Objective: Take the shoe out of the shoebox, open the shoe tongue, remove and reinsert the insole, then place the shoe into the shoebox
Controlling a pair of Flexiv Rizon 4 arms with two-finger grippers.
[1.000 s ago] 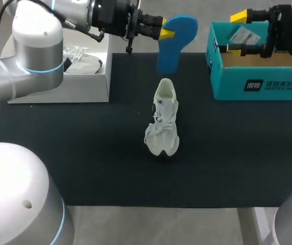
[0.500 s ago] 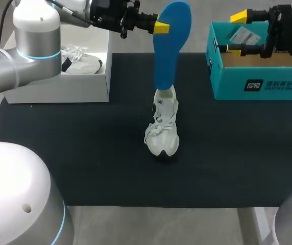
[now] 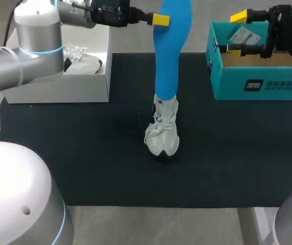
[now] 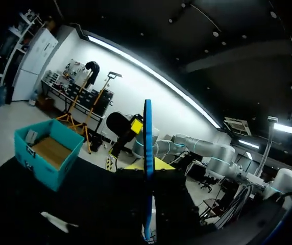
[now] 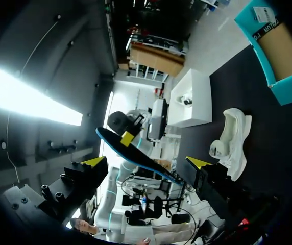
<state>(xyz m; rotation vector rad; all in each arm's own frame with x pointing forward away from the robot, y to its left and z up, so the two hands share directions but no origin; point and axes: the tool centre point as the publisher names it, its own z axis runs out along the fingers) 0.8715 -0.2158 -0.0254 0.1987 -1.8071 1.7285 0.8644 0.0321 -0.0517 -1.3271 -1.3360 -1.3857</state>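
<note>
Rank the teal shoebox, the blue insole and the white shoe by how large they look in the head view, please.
1. teal shoebox
2. blue insole, though it is held up nearer the camera, so its lead over the shoe is unsure
3. white shoe

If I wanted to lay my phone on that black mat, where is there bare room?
Bare mat lies along the near edge in front of the shoe, and on both sides of it, toward the white box and the teal box. Crowded: the far middle, where the left gripper holds the blue insole over the shoe.
</note>
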